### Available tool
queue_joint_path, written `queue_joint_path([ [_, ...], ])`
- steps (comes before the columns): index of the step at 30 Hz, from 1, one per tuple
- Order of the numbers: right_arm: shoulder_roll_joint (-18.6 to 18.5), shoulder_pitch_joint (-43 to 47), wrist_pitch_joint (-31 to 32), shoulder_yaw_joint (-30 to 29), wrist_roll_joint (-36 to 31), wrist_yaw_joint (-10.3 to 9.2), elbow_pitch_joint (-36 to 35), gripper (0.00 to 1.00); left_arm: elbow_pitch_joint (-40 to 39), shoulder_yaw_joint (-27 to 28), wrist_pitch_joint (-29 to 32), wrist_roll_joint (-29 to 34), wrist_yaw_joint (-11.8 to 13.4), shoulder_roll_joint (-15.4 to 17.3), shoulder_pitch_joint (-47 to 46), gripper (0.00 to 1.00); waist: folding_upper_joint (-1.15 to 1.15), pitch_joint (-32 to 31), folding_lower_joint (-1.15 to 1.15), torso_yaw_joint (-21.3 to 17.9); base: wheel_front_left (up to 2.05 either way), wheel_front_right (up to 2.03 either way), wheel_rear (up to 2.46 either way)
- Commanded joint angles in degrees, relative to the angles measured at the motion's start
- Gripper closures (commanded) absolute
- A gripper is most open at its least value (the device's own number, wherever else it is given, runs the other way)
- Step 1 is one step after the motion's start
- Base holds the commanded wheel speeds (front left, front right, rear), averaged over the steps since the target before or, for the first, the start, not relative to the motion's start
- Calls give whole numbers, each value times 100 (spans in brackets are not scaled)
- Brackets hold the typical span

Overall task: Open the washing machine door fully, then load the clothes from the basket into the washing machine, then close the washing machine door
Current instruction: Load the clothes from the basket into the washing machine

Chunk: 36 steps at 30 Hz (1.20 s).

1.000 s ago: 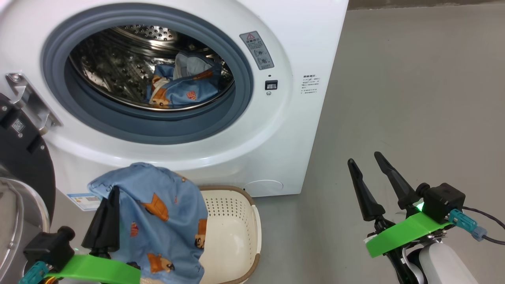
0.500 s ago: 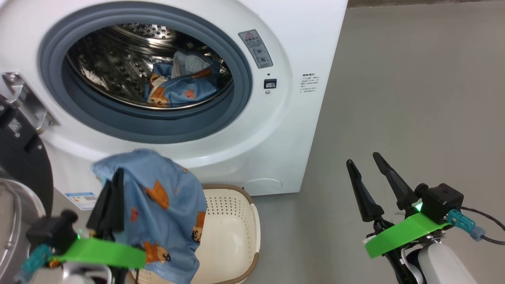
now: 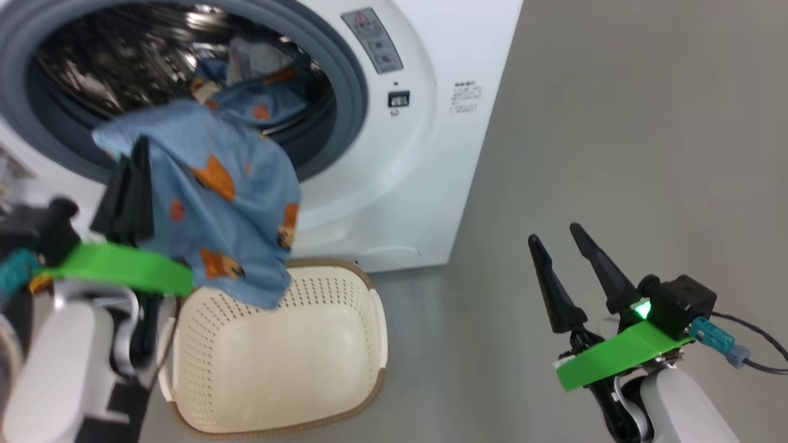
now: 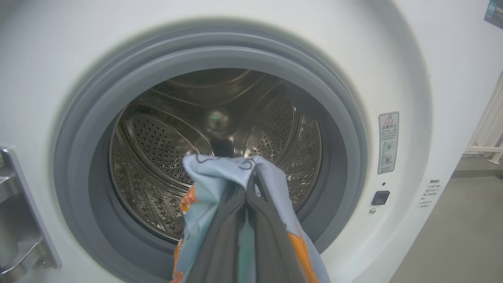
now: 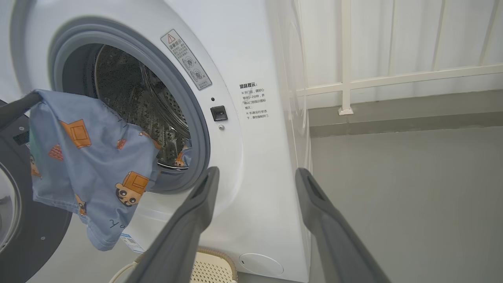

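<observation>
Pinching a garment (image 3: 228, 197) in the pressed-together left gripper (image 3: 138, 154), drum (image 4: 157, 141) straight ahead, basket (image 3: 332, 301) below. Holding the right gripper (image 3: 554, 232) spread and empty, washer (image 3: 425, 154) ahead to its left.

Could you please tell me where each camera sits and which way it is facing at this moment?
Head view: on the head, looking down at the washing machine and basket; left tool shut on clothes, right tool open.
Left wrist view: on the left wrist, facing into the drum; its fingers pinch the clothes.
Right wrist view: on the right wrist, facing the machine's front obliquely; its spread fingers.
Shared: all show the held clothes.
</observation>
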Motion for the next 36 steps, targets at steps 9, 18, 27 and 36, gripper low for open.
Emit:
queue_joint_path([
  [9,235,-451,-27,131,-173,9,-356,0,1385,-25,-4,-84,-53,476,-1856,100,0,1209,0,-525,0,0,0],
  [18,410,-748,-27,259,-177,9,-469,0,2622,-281,-30,-205,-63,817,-3152,100,0,1896,0,-981,0,0,0],
  [27,437,-860,-27,350,-52,9,-585,0,3091,-583,-36,-165,-64,1151,-4117,100,0,2367,0,-1276,0,0,0],
  [36,438,-913,-27,356,46,9,-653,0,1986,247,-36,399,79,1194,-4406,100,0,2559,0,-1396,0,0,0],
])
